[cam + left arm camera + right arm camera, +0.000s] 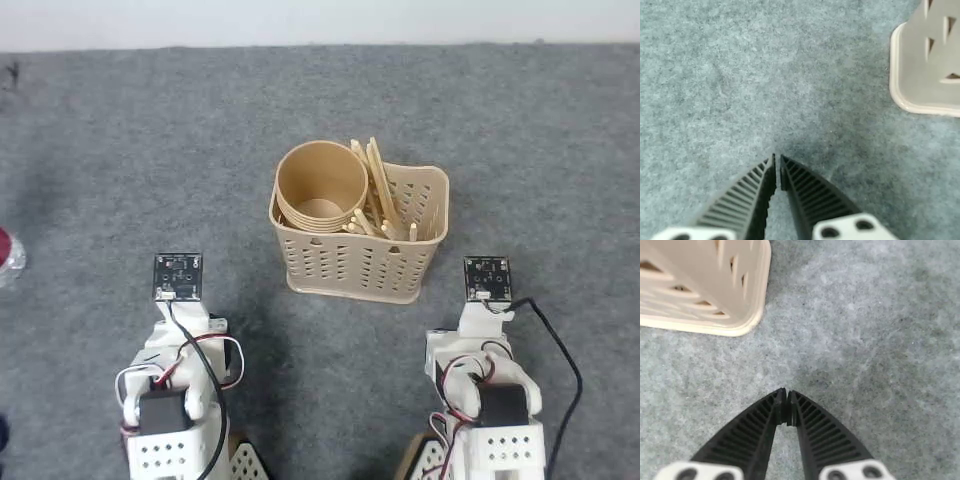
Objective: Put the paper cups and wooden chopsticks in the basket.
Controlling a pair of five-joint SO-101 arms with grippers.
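The basket (pixel 912 70) ran off the frame in both wrist views. Inside it the chopsticks (pixel 383 185) had their lower ends buried, and the nested paper cups (pixel 320 188) sat too tight to count. A red-and-clear object (pixel 6 258) was cut by the high view's left edge.

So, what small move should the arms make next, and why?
Probably none; I would leave both arms parked. The paper cups and wooden chopsticks already sit in the basket, and the left gripper and right gripper are shut and empty above the grey carpet.
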